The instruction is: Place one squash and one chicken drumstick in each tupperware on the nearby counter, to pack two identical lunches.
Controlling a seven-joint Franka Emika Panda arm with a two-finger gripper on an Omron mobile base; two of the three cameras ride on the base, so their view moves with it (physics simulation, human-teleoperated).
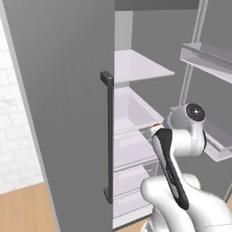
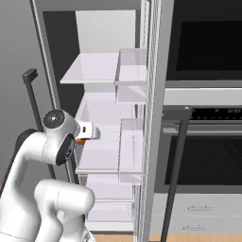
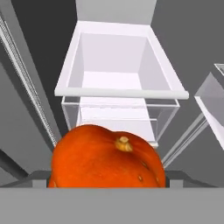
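Ahead, you faced an open fridge (image 1: 59,113) with pale shelves (image 2: 94,68) and a white drawer (image 3: 118,65); an oven (image 2: 203,142) stood to its right. Your claw (image 3: 107,186), jaws spread wide, gripped the squash (image 3: 107,157) at mid-height at the fridge's opening.

White arm (image 1: 181,149) before open fridge (image 1: 59,113), sliver of orange squash (image 1: 157,125) held in its gripper.

A tall grey fridge door (image 1: 59,113) is standing closed at the left, its dark vertical handle (image 1: 108,136) facing outward. Inside, white shelves (image 1: 140,68) are stacking above a clear drawer (image 3: 120,111). At the right, a black oven (image 2: 208,137) is showing its long bar handle (image 2: 177,165).
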